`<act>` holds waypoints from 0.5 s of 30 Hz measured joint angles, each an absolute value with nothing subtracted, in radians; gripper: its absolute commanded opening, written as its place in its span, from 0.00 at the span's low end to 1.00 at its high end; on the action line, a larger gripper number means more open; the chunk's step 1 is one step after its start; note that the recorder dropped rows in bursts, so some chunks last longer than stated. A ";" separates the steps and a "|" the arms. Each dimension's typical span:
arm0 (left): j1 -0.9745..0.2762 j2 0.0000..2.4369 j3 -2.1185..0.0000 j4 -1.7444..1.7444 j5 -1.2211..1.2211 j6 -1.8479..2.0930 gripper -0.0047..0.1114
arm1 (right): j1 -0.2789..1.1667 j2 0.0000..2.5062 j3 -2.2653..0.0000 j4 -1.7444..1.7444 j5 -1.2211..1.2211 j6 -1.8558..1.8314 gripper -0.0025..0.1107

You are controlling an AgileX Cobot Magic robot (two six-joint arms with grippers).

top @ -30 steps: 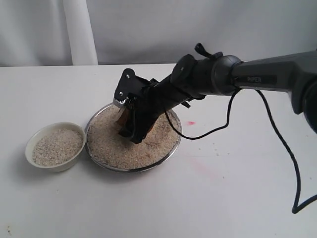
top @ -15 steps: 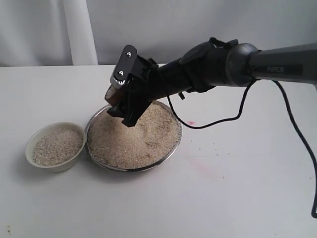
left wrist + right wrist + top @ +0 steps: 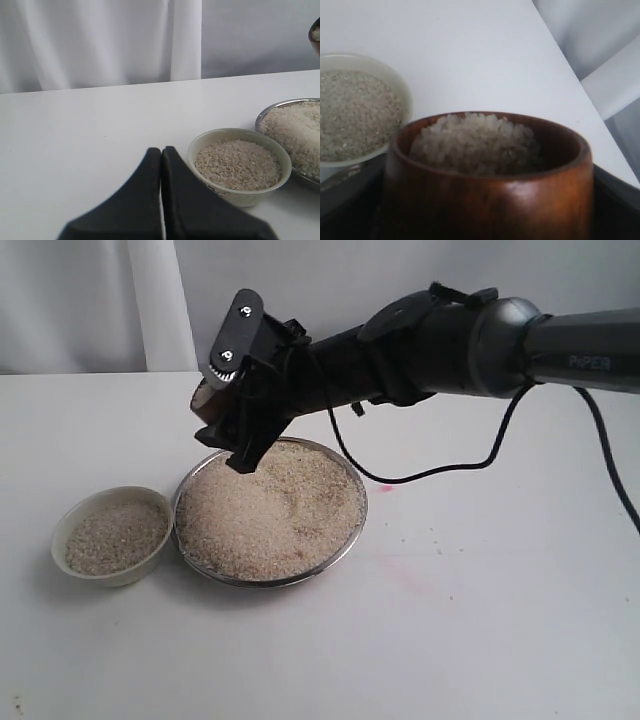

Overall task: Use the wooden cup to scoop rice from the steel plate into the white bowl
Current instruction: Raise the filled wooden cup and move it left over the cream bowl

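Right gripper [image 3: 233, 428]: jaws pinching glossy reddish-brown wooden cup [image 3: 490, 200] heaped with off-white rice [image 3: 475, 142], held above far-left rim of wide shiny steel plate [image 3: 352, 540]; cream-white ceramic bowl [image 3: 125, 577] just left; left gripper [image 3: 161, 154] jaws pressed together

Exterior view: elevated, looking down across the table [image 3: 480, 620]. Wrist views: low and close; all three share the white bowl [image 3: 235, 196].

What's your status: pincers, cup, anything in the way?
Right pincer shut on wooden cup, heaped with rice, above steel plate's edge. Left pincer shut, empty, near white bowl. Nothing between cup and bowl.
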State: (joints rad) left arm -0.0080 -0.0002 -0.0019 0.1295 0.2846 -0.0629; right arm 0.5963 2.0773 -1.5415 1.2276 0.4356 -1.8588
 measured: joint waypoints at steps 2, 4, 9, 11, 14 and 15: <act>-0.008 0.000 -0.002 0.130 0.285 -0.063 0.04 | 0.632 2.077 -1.542 1.228 0.382 -1.871 0.02; -0.008 0.000 -0.002 0.130 0.285 -0.063 0.04 | 0.662 2.077 -1.542 1.228 0.341 -1.888 0.02; -0.008 0.000 -0.002 0.130 0.285 -0.063 0.04 | 0.728 2.081 -1.568 1.229 0.277 -1.906 0.02; -0.008 0.000 -0.002 0.130 0.285 -0.063 0.04 | 0.742 2.086 -1.592 1.229 0.263 -1.906 0.02; -0.008 0.000 -0.002 0.130 0.285 -0.063 0.04 | 0.759 2.101 -1.631 1.230 0.237 -1.906 0.02; -0.008 0.000 -0.002 0.130 0.285 -0.063 0.04 | 0.766 2.106 -1.641 1.224 0.226 -1.906 0.02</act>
State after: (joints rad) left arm -0.0080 -0.0002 -0.0019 0.1295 0.2846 -0.0629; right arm 0.7657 2.1060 -1.6413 1.2243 0.2256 -1.9062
